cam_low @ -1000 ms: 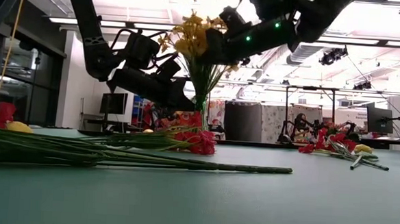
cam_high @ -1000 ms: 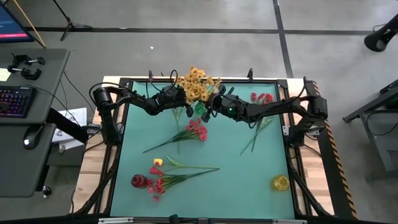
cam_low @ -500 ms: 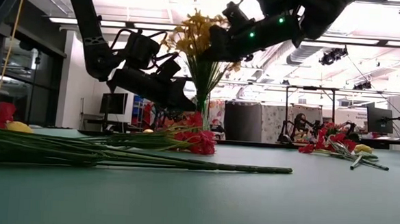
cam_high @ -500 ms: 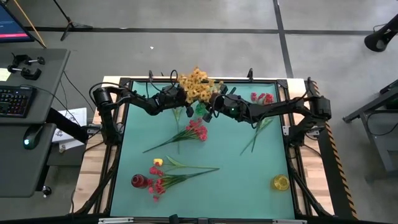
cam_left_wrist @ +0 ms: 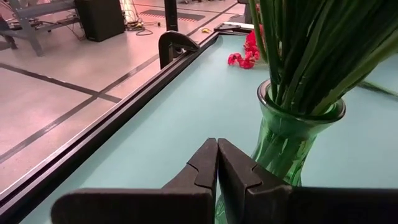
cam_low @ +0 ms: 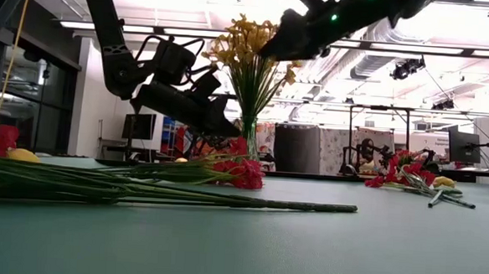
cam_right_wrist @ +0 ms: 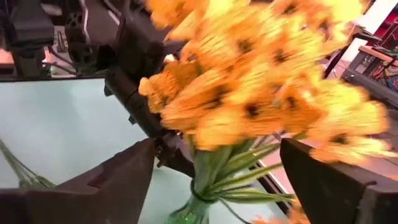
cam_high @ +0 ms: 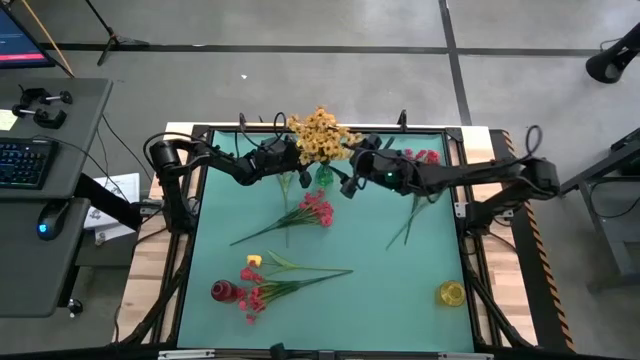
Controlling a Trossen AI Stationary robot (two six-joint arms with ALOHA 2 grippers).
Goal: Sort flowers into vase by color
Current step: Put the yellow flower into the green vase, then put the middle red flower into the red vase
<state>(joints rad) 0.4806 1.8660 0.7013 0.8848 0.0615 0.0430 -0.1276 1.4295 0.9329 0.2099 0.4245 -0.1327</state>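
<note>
A green glass vase (cam_high: 323, 176) (cam_left_wrist: 292, 134) stands near the table's far edge. It holds a bunch of orange-yellow flowers (cam_high: 320, 134) (cam_right_wrist: 249, 81) by their green stems. My left gripper (cam_high: 299, 161) (cam_left_wrist: 217, 163) is shut and sits low beside the vase's left side. My right gripper (cam_high: 349, 172) (cam_right_wrist: 216, 146) is open, up at bloom height on the vase's right. Its fingers stand apart close to the blooms, no longer holding the flowers. Red-pink flowers (cam_high: 316, 209) lie on the table in front of the vase. My left gripper has its shut fingers (cam_left_wrist: 249, 180) level beside the vase's lower wall (cam_left_wrist: 277, 158), coming from the table's left. The finger hides the spot, so whether it touches the glass I cannot tell.
More red-pink flowers (cam_high: 420, 158) lie at the far right with stems running nearward. A bunch with a yellow bud (cam_high: 254, 261) lies near left beside a red vase (cam_high: 222, 291). A yellow vase (cam_high: 451, 293) stands near right. The table's black rail (cam_left_wrist: 124, 115) runs past my left gripper.
My right gripper has opened and let go of the orange-yellow flowers. It has risen and drawn back toward the table's right edge. The flowers stay standing in the green vase, their blooms spreading a little.
</note>
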